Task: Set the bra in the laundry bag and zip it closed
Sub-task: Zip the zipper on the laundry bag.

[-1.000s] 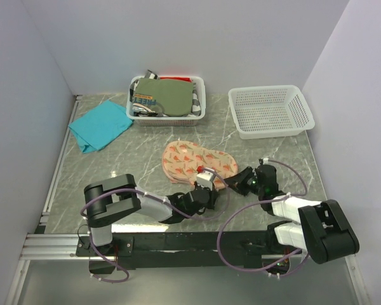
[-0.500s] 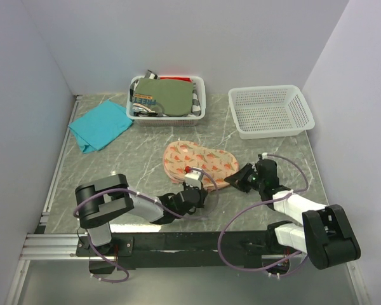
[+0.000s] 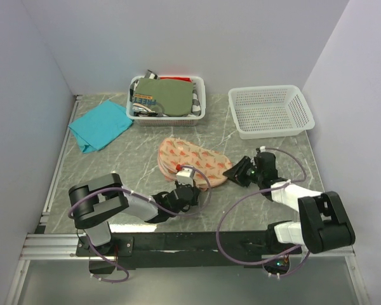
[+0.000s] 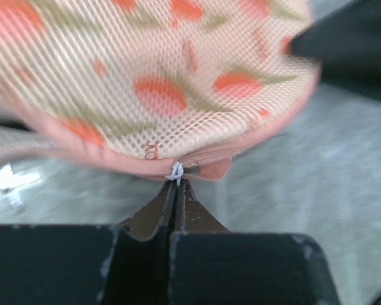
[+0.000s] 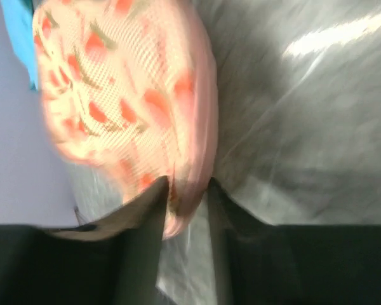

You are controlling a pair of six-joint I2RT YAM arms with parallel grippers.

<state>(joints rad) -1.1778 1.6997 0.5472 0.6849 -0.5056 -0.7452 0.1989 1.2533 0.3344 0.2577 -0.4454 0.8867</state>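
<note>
The laundry bag (image 3: 193, 160) lies flat mid-table, a pinkish mesh case with orange-red print. My left gripper (image 3: 192, 185) is at its near edge. In the left wrist view this gripper (image 4: 176, 183) is shut on the small white zipper pull (image 4: 175, 171) at the bag's pink rim (image 4: 209, 166). My right gripper (image 3: 229, 173) is at the bag's right end. In the right wrist view its jaws (image 5: 189, 184) stand apart with the bag's pink rim (image 5: 200, 146) between them, a gap showing beside one finger. The bra shows in no view.
A white basket (image 3: 200, 105) with an olive-green garment (image 3: 171, 95) and other clothes stands at the back. An empty white mesh basket (image 3: 270, 132) is at the back right. A teal cloth (image 3: 100, 125) lies at the back left.
The left gripper has drawn the zipper pull leftward along the near edge. The bag has shifted left and back. The right gripper has barely moved, and its jaws have widened.
</note>
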